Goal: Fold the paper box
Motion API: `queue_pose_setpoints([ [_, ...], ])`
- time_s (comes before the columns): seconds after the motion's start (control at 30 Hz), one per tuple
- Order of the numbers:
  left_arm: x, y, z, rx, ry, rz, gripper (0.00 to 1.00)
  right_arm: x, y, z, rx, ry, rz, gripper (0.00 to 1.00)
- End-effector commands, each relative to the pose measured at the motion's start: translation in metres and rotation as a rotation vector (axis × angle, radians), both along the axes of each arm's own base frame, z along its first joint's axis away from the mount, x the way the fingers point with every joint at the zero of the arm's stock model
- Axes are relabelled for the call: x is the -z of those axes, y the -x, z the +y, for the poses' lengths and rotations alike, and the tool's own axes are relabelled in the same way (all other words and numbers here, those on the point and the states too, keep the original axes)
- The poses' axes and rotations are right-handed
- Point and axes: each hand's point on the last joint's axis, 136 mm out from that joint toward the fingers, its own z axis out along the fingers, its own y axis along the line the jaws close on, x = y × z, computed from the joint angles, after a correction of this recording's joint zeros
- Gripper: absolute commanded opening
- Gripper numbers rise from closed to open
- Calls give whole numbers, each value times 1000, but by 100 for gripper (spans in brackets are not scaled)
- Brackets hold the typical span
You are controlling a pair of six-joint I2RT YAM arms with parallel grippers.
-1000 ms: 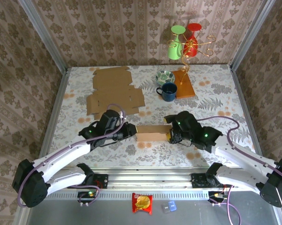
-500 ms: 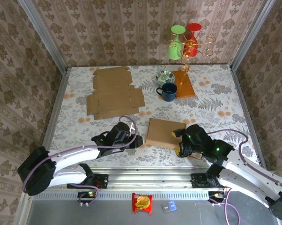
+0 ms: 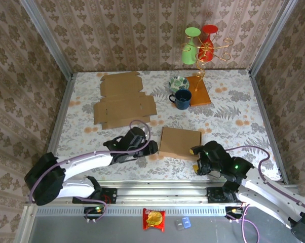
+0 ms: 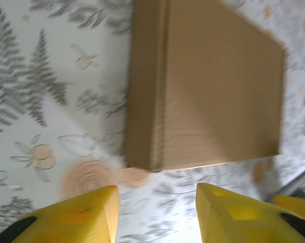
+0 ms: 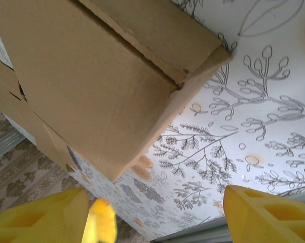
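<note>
My left gripper (image 3: 153, 148) and right gripper (image 3: 195, 158) flank the box (image 3: 180, 143). It lies closed and flat on the table (image 3: 233, 116) near the front edge, with bare table behind it up to the flat cardboard (image 3: 123, 101) and the mug (image 3: 182, 99). Both pairs of jaws are partly open and grip nothing, each just beside a box edge without touching it.

Closed in on three sides by walls (image 3: 142, 35) papered in a beige-brown damask pattern. Framed at the back corners by slanted metal posts (image 3: 46, 38). Furnished with a table (image 3: 233, 111) under pale floral cloth, edged in front by an aluminium rail (image 3: 162, 188) and a grey ledge (image 3: 122, 228). Lit evenly, with soft shadows only.
</note>
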Motion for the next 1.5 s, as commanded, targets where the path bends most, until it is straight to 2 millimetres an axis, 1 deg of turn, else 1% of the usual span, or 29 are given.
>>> queue_pose_setpoints([
  [0.0,-8,2,-5,11,-7,71,47,6,-3,-7,-18,53,-8,72],
  [0.1,1,-1,-17,83,-38,99,47,3,-8,-6,-44,65,-18,71],
  [0.2,7,-7,-30,137,-71,110,47,-11,-14,-7,-84,99,-45,71],
  [0.33,18,-12,-34,187,-155,108,47,-19,-15,-10,-131,134,-40,71],
  [0.43,28,-12,-30,217,-239,105,46,-27,-18,-10,-150,138,-57,71],
  [0.6,34,-12,-36,224,-243,101,42,-38,-21,-13,-171,149,-84,71],
  [0.73,39,-16,-51,215,-209,104,37,-46,-22,-17,-185,163,-102,69],
  [0.97,39,-24,-90,212,-129,91,31,-65,-22,-30,-226,222,-144,66],
  [1.1,44,-30,-119,219,-74,88,29,-80,-21,-40,-253,273,-169,66],
  [1.2,42,-36,-144,236,-38,71,29,-91,-20,-45,-264,298,-188,66],
  [1.4,46,-53,-184,254,16,42,29,-105,-15,-53,-290,332,-213,66],
  [1.47,45,-55,-198,267,35,37,29,-108,-13,-56,-294,341,-221,66],
])
